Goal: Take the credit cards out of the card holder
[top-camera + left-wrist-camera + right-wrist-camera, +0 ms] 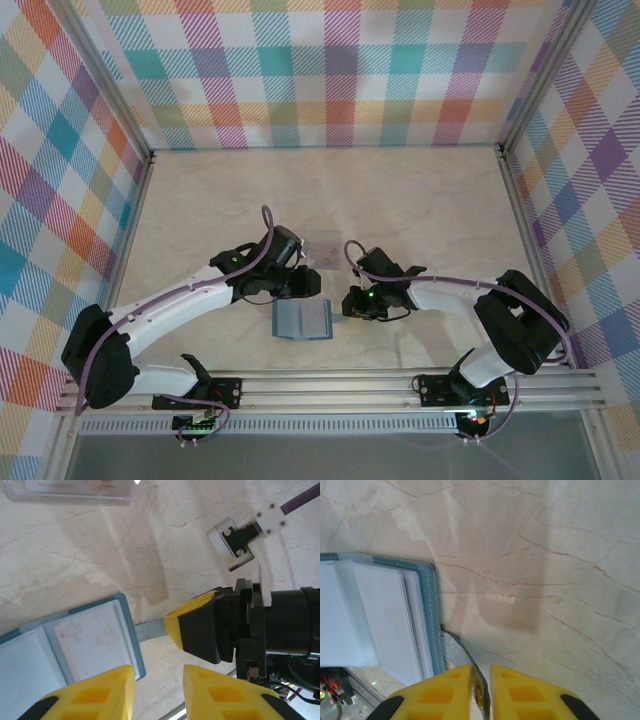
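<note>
Fingers (95, 697) of the left gripper (157, 676) stand apart with bare tabletop in the gap between them, and they have hold of nothing. In the overhead view this gripper (305, 285) hangs just behind the middle of the card holder (303, 322). From its own camera, one yellow finger overlaps the holder's near corner. Whether it presses on the corner cannot be told from that angle.

The card holder (131, 630) lies open and flat on the pale marbled table (400, 200), near the front rail and between the two arms, slate-blue inside up. The credit cards (92, 642) sit in its pockets, the uppermost whitish with faint reddish marks. In the right wrist view they (385, 615) show as a pale stack under clear sleeves inside the teal rim (427, 610).

Beyond the holder, a clear flat rectangular piece (325, 250) rests on the table, apart from it.

From the holder's right edge the clasp tab (150, 630) runs out toward the right gripper (175, 625). The right gripper (481, 672) has its jaws nearly together, pinching the end of the tab (452, 652) between them. In the overhead view it (347, 300) sits just beside the holder's right edge.
</note>
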Robot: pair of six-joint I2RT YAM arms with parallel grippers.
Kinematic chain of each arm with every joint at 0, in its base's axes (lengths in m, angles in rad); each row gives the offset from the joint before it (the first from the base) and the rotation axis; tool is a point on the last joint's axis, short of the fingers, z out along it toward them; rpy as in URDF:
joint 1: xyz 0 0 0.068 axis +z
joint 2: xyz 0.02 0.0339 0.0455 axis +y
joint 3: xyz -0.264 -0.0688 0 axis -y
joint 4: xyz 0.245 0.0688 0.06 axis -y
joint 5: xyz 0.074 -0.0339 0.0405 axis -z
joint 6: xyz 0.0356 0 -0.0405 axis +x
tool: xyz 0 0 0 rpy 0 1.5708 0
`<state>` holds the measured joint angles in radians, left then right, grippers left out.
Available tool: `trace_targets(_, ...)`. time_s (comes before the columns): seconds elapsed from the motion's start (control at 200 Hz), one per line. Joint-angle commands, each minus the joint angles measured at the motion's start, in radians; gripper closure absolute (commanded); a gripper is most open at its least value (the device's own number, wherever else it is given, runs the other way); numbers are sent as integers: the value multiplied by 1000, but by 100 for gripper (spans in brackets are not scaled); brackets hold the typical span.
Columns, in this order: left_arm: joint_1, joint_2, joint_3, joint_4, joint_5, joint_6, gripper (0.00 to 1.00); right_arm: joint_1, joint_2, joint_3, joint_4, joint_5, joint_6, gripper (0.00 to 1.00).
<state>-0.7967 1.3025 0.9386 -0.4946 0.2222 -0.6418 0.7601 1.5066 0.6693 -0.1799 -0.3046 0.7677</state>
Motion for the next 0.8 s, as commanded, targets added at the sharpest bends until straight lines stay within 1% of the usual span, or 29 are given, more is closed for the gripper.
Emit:
trace_targets(0.0,-27,15,-15,46,-13,-49,69,9,-30,-18,21,-6,9,89)
trace_targets(0.095,-46,29,-19,55,-21,-64,70,12,-60,-29,14,0,23,95)
trace_targets(0.175,-61,48,-39,102,-11,-95,74,24,-83,-43,25,4,42,97)
trace_targets(0.355,-65,110,-95,248,40,-160,76,48,-81,-49,27,14,57,96)
trace_targets(0.515,-65,163,-112,267,68,-161,76,56,-62,-46,28,17,59,95)
trace_targets(0.795,-73,217,-167,296,87,-177,75,56,-65,-39,11,30,54,92)
